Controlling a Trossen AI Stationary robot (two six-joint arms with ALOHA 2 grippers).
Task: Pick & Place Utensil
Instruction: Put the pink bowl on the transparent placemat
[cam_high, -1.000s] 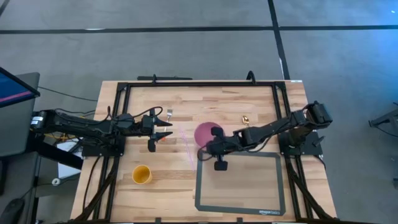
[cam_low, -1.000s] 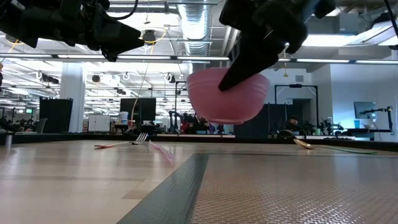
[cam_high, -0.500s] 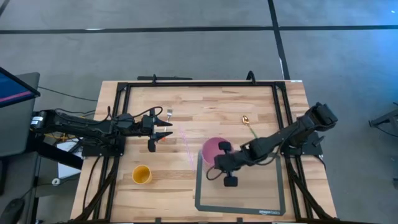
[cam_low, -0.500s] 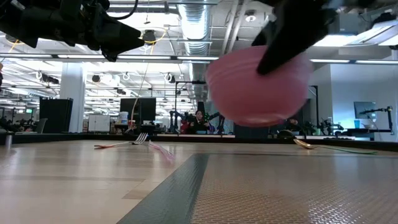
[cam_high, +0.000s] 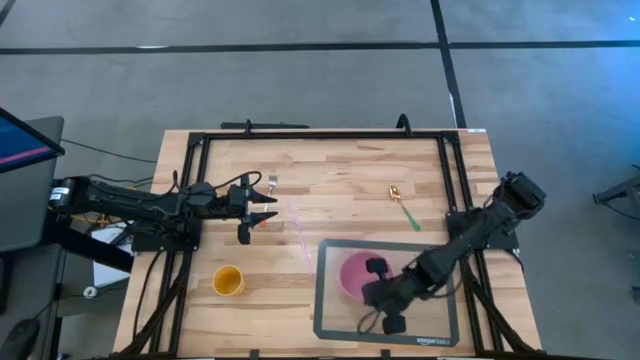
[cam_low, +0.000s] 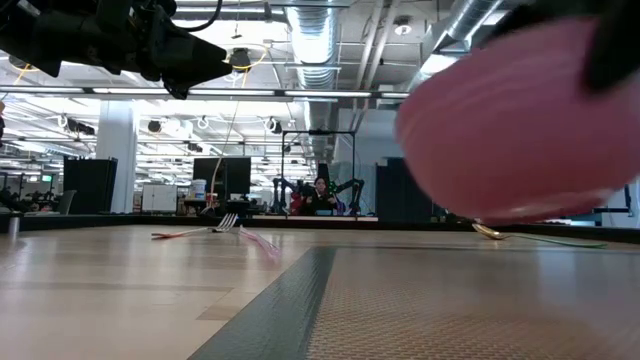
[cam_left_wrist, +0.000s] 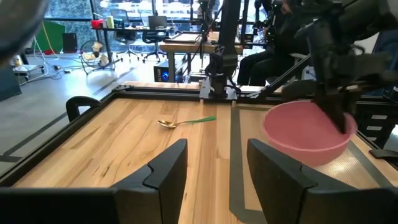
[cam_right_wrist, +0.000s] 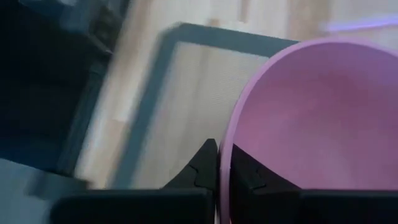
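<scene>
A pink bowl (cam_high: 352, 274) hangs over the grey mat (cam_high: 430, 262), held by my right gripper (cam_high: 370, 280). It fills the right of the low view (cam_low: 520, 120) and shows in the left wrist view (cam_left_wrist: 308, 132). My left gripper (cam_high: 268, 211) is open and empty above the wood at the left, near a fork (cam_high: 271, 183) and a pale purple utensil (cam_high: 300, 226) lying flat. A gold spoon with a green handle (cam_high: 402, 202) lies on the wood at the far right. My right gripper pinches the bowl's rim (cam_right_wrist: 224, 155), one finger inside (cam_right_wrist: 249, 171) and one outside (cam_right_wrist: 202, 163). In the left wrist view the fingers come down on the rim (cam_left_wrist: 341, 122) from above, on the bowl's right side. The bowl is lifted clear of the mat, opening up.
A yellow cup (cam_high: 228, 281) stands on the wood near the front left. A black frame (cam_high: 320, 133) runs round the table top. Bare mat lies right of and in front of the bowl.
My right gripper has carried the pink bowl toward the table's near edge, from above the wood at the table's middle to above the grey mat. The bowl stays lifted and opening up.
</scene>
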